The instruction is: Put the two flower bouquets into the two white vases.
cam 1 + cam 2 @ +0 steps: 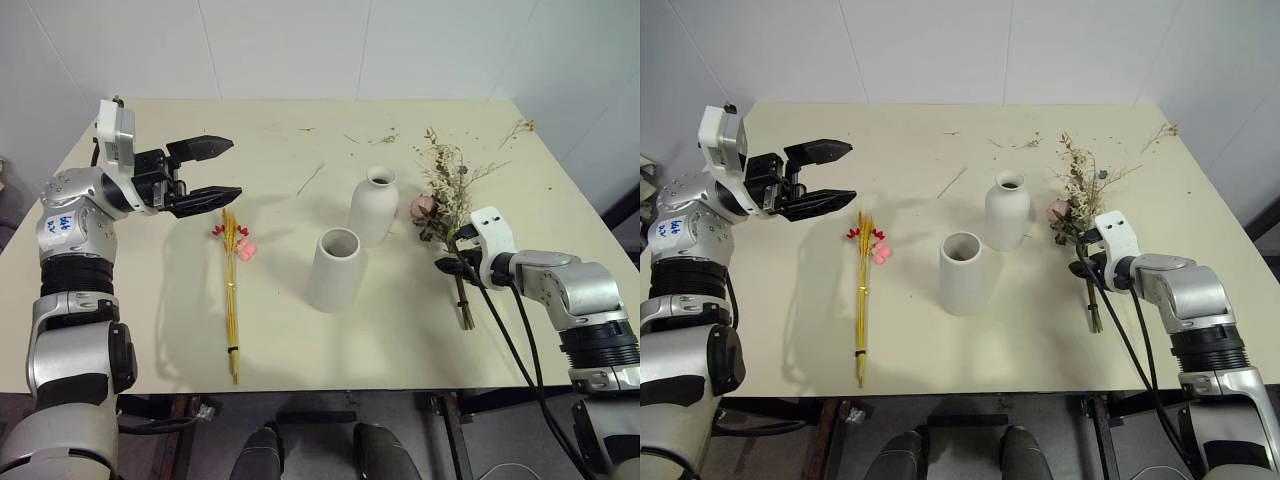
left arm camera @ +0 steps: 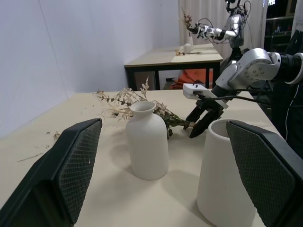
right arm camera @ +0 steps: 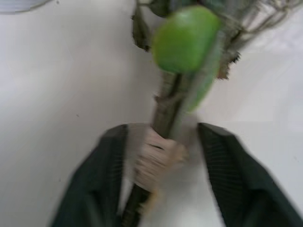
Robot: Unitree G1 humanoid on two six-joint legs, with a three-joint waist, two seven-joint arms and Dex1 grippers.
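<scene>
A pale cream table (image 1: 300, 340) stands against white walls and carries all the items. Nearest the front edge, the yellow wheat bundle (image 1: 232, 300) lies flat on the left half, stalk ends toward the front and its small red-pink flowers (image 1: 240, 240) at the far end. Just beyond those flowers the left gripper (image 1: 222, 170) hovers above the table, pointing toward the centre, its jaws spread wide with nothing between them.

At centre, the cone vase (image 1: 334, 270) with the wide mouth stands upright; the round vase (image 1: 374, 206) with the narrow neck stands upright close behind it and slightly to the right. Both vases are empty.

On the right half, the bushy bouquet (image 1: 445, 195) lies on the table, sprigs pointing away and a pale pink bloom (image 1: 424, 206) on the side facing the round vase. The right gripper (image 1: 452, 262) sits low at the stems (image 3: 165, 118), one finger on either side of the wrapped part; the jaws are partly closed around them, though a firm grip cannot be confirmed.

Loose twigs (image 1: 385, 137) lie scattered near the far edge.
</scene>
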